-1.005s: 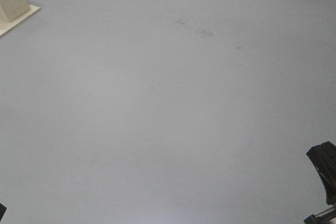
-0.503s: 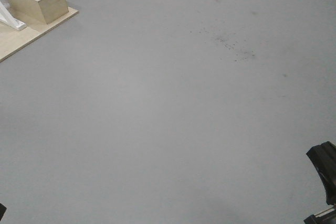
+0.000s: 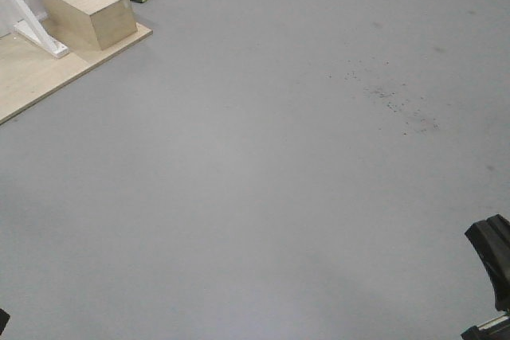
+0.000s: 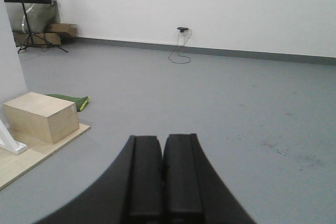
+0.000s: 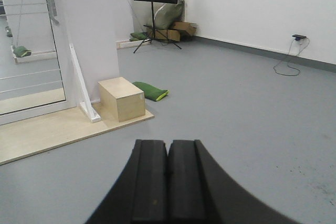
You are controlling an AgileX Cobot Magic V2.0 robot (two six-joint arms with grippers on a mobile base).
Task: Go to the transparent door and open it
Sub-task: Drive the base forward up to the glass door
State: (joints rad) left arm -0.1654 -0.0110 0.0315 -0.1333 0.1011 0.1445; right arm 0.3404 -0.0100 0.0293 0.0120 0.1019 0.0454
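Transparent door [image 5: 31, 45] sits at the far left of the right wrist view, to the left of the wooden box [image 5: 122, 98]. Left gripper [image 4: 163, 145] and right gripper [image 5: 168, 148] both have jaws pressed together, holding nothing.

The room is bright, with soft, even light all over. The grey floor [image 3: 263, 181] has no hard shadows and no shiny spots. The wooden box [image 3: 86, 7] is light on top and darker on its side, so the light comes from above. The front picture looks a little fuzzy and grainy. In the wrist pictures the left tool [image 4: 163, 182] and right tool [image 5: 168, 182] sit very near the lens. They look flat black, with soft edges and hardly any detail. The white wall [image 4: 210, 3] is very bright.
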